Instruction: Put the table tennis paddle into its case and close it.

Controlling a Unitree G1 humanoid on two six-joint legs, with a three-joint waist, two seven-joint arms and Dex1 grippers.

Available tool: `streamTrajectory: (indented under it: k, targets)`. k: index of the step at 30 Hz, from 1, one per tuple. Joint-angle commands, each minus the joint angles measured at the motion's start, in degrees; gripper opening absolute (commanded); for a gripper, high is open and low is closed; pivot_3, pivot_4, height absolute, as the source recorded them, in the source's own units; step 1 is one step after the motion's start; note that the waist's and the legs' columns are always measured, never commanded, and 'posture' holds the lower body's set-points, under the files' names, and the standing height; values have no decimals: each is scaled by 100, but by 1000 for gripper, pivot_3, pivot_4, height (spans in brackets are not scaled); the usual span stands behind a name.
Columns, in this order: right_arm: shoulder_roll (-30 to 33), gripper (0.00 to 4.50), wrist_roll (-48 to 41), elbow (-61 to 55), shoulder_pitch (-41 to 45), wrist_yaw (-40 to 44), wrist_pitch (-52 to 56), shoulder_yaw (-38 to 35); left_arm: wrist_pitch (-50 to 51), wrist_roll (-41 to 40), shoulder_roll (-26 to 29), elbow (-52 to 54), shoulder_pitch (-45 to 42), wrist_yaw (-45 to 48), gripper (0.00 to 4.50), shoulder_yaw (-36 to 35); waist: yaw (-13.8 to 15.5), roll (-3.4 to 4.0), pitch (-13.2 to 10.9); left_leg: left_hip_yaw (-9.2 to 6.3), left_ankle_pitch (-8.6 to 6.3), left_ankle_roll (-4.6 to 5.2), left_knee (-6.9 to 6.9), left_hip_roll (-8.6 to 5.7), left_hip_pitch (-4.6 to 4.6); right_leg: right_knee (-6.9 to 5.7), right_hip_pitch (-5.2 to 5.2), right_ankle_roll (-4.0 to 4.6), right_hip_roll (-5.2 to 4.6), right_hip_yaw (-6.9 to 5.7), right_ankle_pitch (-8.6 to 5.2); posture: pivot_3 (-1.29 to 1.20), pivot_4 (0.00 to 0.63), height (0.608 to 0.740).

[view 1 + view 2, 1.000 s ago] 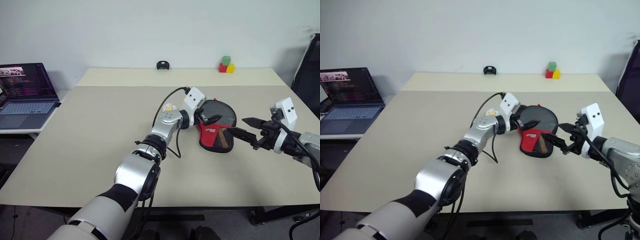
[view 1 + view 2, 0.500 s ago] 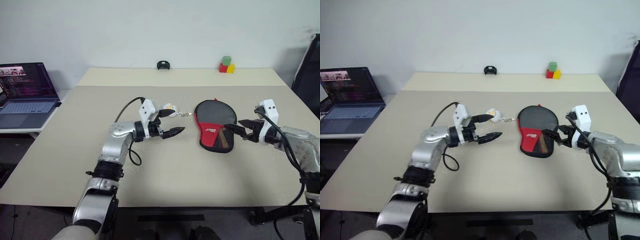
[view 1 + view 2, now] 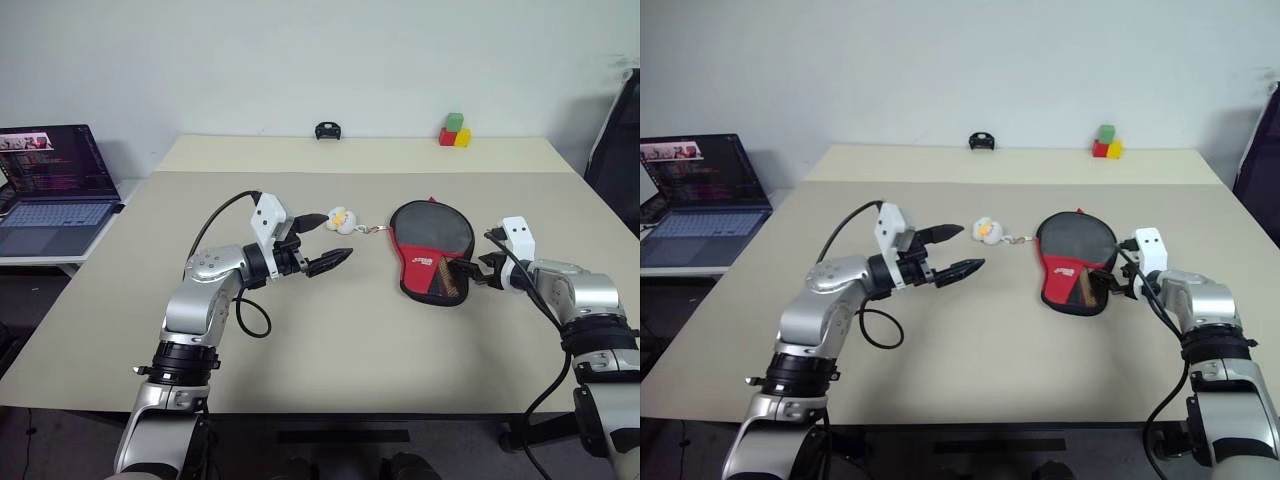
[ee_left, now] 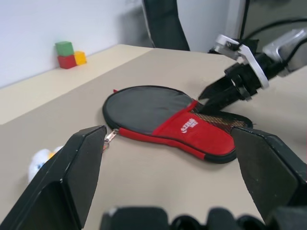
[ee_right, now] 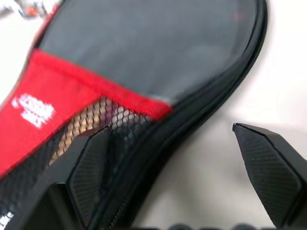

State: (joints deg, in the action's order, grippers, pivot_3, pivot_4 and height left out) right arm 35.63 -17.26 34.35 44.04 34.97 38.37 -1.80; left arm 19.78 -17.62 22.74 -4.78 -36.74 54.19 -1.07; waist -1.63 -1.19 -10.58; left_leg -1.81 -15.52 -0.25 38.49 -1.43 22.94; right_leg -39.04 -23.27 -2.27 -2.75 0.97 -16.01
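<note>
Case [image 3: 431, 248] lies flat on table [image 3: 330, 340], light wooden handle faintly visible through its mesh pocket. Right gripper [image 3: 468, 275] open, fingertips at case's mesh edge. Left gripper [image 3: 328, 240] open, empty, well apart from case, near small white pom-pom [image 3: 341, 216].

There's the case [image 3: 432, 254], lying flat on the table, right of centre: paddle-shaped, black fabric at the round far end, a red panel with a white logo across the middle, mesh pocket nearest the robot. Light wood, the paddle [image 5: 79, 132] handle, shows through the mesh.
</note>
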Motion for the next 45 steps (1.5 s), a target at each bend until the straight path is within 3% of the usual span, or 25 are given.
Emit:
streamTrajectory:
  k: [1, 11, 12, 15, 23, 27, 37, 45]
  targets:
    - [-30, 4480, 130, 115, 179, 229, -119, 33, -4, -129, 70, 266, -51, -79, 4500, -55, 0, 0, 0, 0, 0, 0, 1, 0, 0, 0, 0, 0, 0, 0, 0, 0, 150, 740]
    - [-327, 4480, 264, 611, 394, 618, 109, 117, -32, -148, 85, 227, -64, -160, 4500, -31, -36, 2, 2, 4, 0, 0, 1, 4, -6, -3, 0, 1, 2, 2, 1, 0, 150, 740]
    - [-356, 4311, 288, 683, 426, 611, 105, 99, -34, -145, 94, 229, -56, -162, 4500, -35, -41, 1, 2, 5, 0, 0, 1, 4, -7, -4, 0, 1, 2, 3, 1, 0, 150, 740]
    - [-414, 3582, 353, 871, 502, 595, 73, 83, -41, -125, 148, 242, -19, -172, 4500, -57, -48, 0, 4, 9, 0, 0, 1, 8, -11, -6, 1, 4, 4, 4, 3, 0, 150, 740]
    - [-544, 906, 344, 1038, 608, 630, 105, -18, -50, -150, 257, 260, 44, -197, 4500, -78, -50, -1, 5, 8, 0, 0, 14, 8, -11, -9, 6, 3, 4, 4, 7, 0, 150, 740]
    - [-703, 16, 217, 801, 579, 674, 314, -105, 8, -192, 354, 349, 176, -119, 4500, -54, -61, 0, 6, 9, -1, 0, 20, 9, -11, -10, 8, 1, 4, 5, 11, 0, 150, 740]
    - [-1322, 16, -542, -1938, -181, 742, 1952, 25, 477, -585, 1293, 839, 1044, 841, 4500, -47, -191, 1, 6, 8, -3, -1, 10, 22, -8, -7, -3, 2, 13, 11, 11, 0, 150, 740]
    - [-1699, 16, -1051, -3588, -830, 409, 2955, 89, 739, -838, 2002, 1374, 1796, 1322, 4500, -94, -96, 2, 5, -11, -3, -2, 2, 14, 0, 3, -4, 2, 3, 12, 11, 0, 150, 740]
